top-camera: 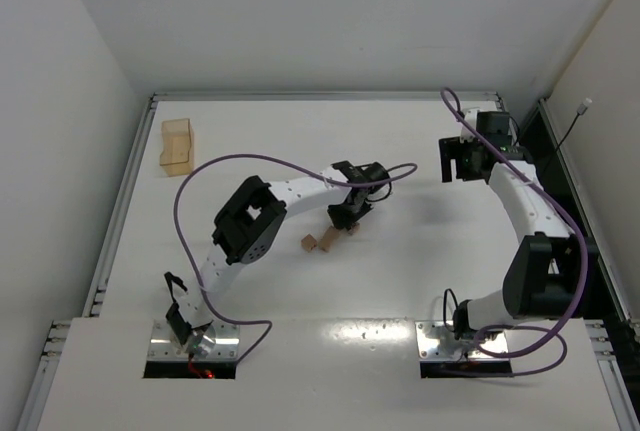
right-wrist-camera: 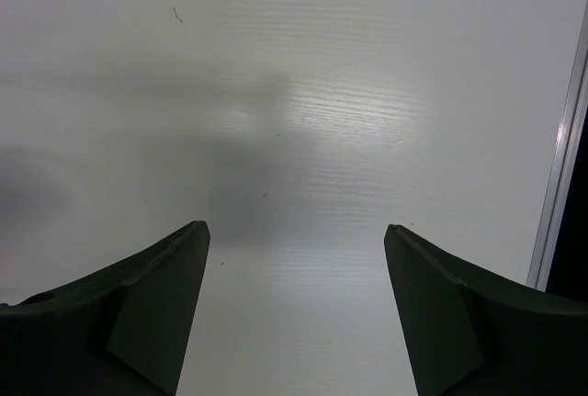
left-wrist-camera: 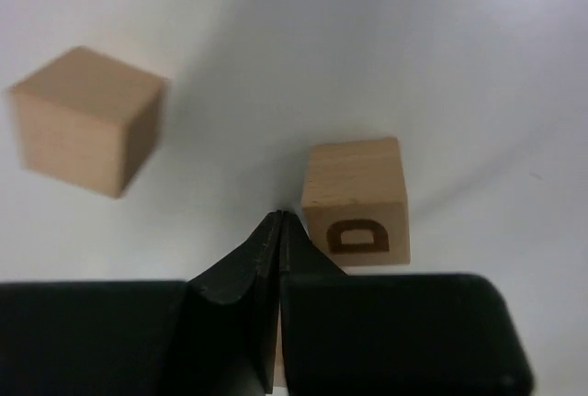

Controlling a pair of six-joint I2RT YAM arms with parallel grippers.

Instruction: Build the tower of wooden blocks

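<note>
Hidden or unclear:
- The lettered block (left-wrist-camera: 354,196) has its near lower corner cut off behind the left gripper (left-wrist-camera: 278,229).
- The plain cube (left-wrist-camera: 87,120) is out of focus at upper left, its edges soft.
- From above I can't separate the left fingertips from the black wrist housing. The blocks show only as small tan specks just beside it, mid-table.
- The right wrist view cuts its own fingers (right-wrist-camera: 170,277) off at the bottom edge.

Materials and shapes:
- The three blocks are pale, smooth-sanded wood, two cubes and a longer one. One carries a dark burnt-looking "D" on the face toward the camera.
- They sit singly on the table (top-camera: 400,281), apart from each other and unstacked.
- The table is matte white with a faint sheen, and a metal rail (right-wrist-camera: 559,175) runs along its right edge.
- A tan tray (top-camera: 178,144) stands far off at the back left.

Pose:
- The left arm reaches to the centre with its wrist pitched down and a purple cable (top-camera: 190,186) looping over it.
- Its fingers are pressed flat together with nothing between them, the tip just beside the lettered block.
- The right arm is folded back at the right side. The right gripper (right-wrist-camera: 294,231) is spread wide over bare table and holds nothing.
</note>
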